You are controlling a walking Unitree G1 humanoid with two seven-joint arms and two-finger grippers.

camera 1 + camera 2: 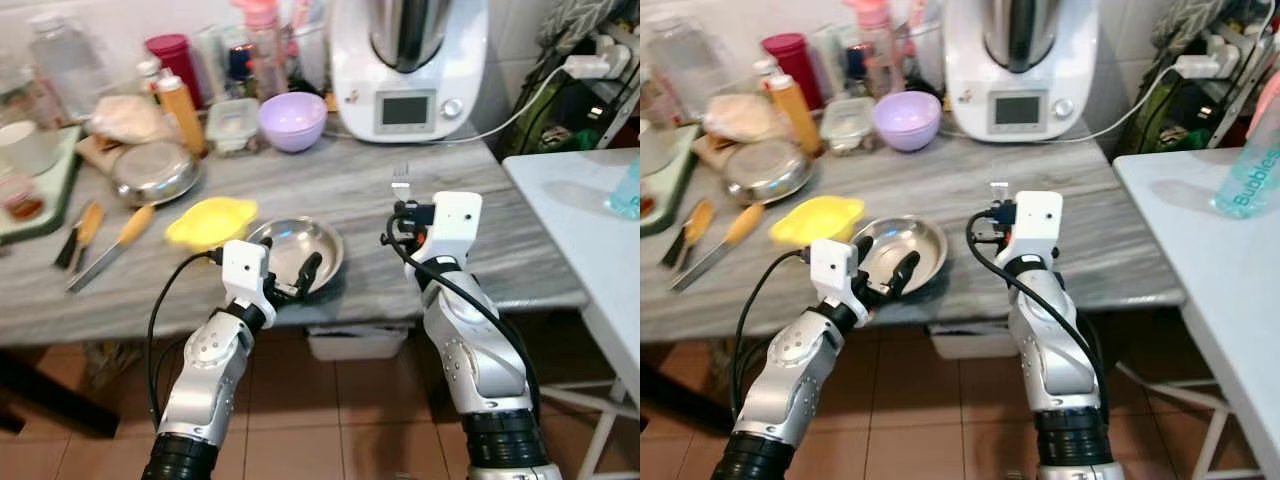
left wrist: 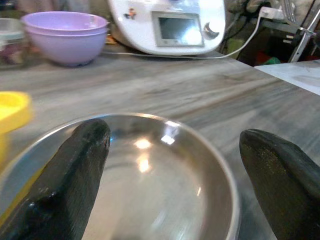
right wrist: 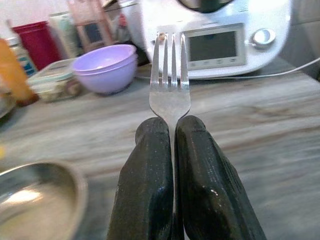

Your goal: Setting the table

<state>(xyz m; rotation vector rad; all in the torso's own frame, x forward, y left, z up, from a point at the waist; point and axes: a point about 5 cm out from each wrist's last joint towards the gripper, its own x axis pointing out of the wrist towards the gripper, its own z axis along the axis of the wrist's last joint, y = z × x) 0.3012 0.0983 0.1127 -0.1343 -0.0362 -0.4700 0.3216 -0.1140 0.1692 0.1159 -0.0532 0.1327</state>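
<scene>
A shallow steel dish (image 1: 318,243) sits near the front edge of the grey marble counter (image 1: 500,240). My left gripper (image 1: 293,277) is open at the dish's near rim, and its two black fingers (image 2: 75,165) straddle the dish (image 2: 150,170) in the left wrist view. My right gripper (image 3: 172,127) is shut on a steel fork (image 3: 170,95), tines pointing away toward the back of the counter. The fork (image 1: 401,181) is held above the counter to the right of the dish.
A yellow dish (image 1: 210,222) touches the steel dish's left side. Behind stand a purple bowl (image 1: 292,120), a white kitchen machine (image 1: 410,70), a second steel bowl (image 1: 153,172) and bottles. Wooden-handled knives (image 1: 112,243) lie at left. A white table (image 1: 590,230) stands at right.
</scene>
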